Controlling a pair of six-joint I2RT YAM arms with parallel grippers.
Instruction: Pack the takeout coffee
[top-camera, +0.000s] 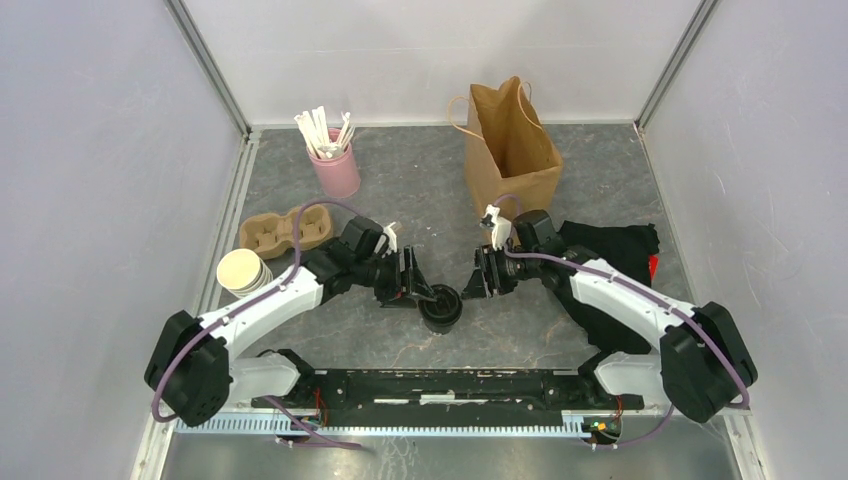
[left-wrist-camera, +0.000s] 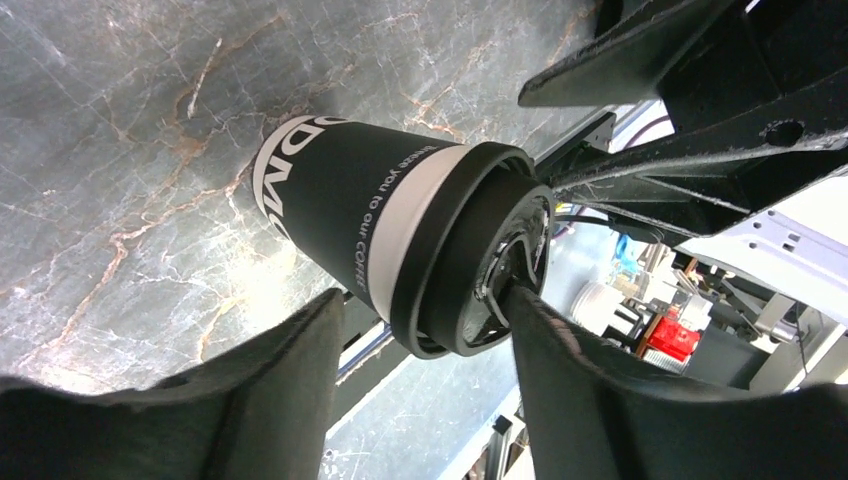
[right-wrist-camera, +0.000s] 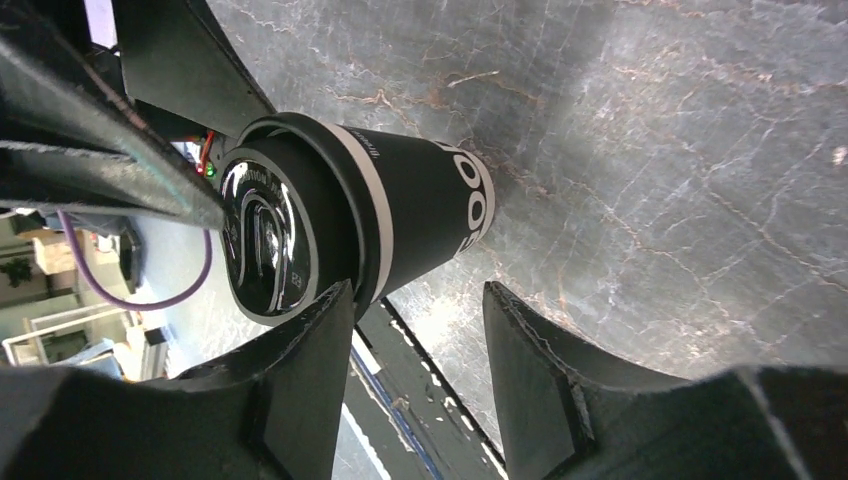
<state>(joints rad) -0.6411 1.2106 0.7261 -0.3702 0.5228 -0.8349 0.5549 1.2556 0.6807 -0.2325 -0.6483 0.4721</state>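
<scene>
Top view, item: dark paper cup capped with a round black plastic lid, standing on the grey marbled table near the front, between the two arms.
Top view, axis: upright, lid uppermost.
Top view, left pincer: at the lid from the cup's left, the nearer of the two.
Top view, right pincer: just beside the cup on its right and a little farther back.
Top view, destination: open brown paper bag, upright, well apart at the far side, behind the right pincer.

Left wrist, left pincer: fingers apart, straddling the lid. One tip touches the lid top. The other sits close under the rim by the cup wall. They are not clamped on it.
Left wrist, cup: base on the table, white lettering outward.

Right wrist, right pincer: jaws apart with only the table between them.
Right wrist, cup: off the tip of one finger, outside the gap.
Right wrist, lid: a thin finger of the left pincer rests on its top.

Judgement: any lift falls to the left pincer. The right would have to shift sideways to take the cup.
</scene>
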